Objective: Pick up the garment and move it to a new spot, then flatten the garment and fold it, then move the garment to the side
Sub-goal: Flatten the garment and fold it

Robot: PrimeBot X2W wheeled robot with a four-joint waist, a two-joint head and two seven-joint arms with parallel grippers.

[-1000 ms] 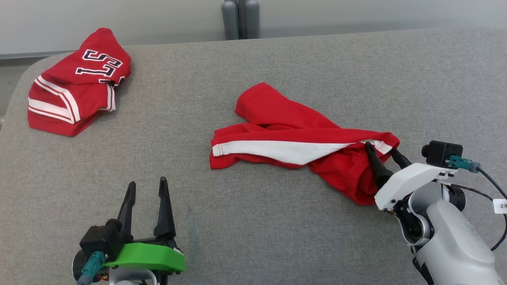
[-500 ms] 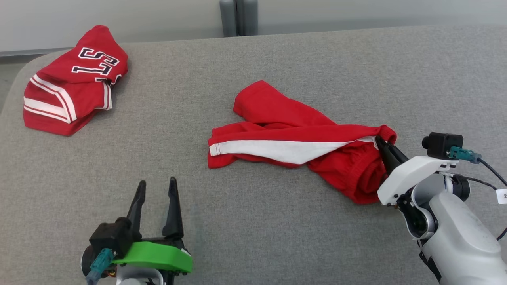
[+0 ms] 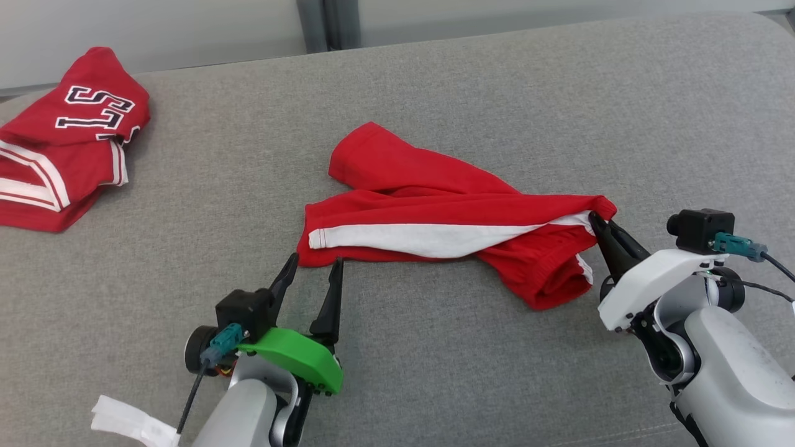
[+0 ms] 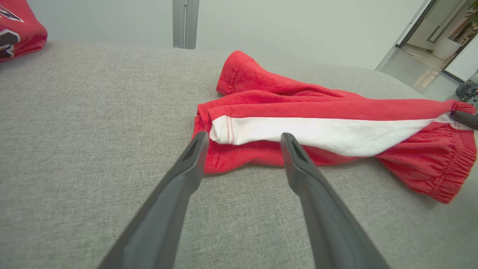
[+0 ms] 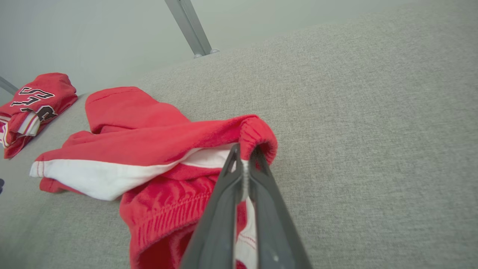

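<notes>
The red shorts [image 3: 435,208] are lying crumpled mid-way across the grey cushion [image 3: 472,87]; the right gripper [image 3: 595,218] is pinching their waistband corner, fingers closed tight on the cloth; the left gripper [image 3: 315,259] is hovering at the hem, fingers spread wide, perhaps just touching it; a folded red jersey [image 3: 68,124] is sitting far left.

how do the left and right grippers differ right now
The left gripper is open, tips at the red shorts' hem end; the right gripper is shut on their waistband end. The left gripper has a green mount, the right gripper a white mount. Both have dark fingers.
</notes>
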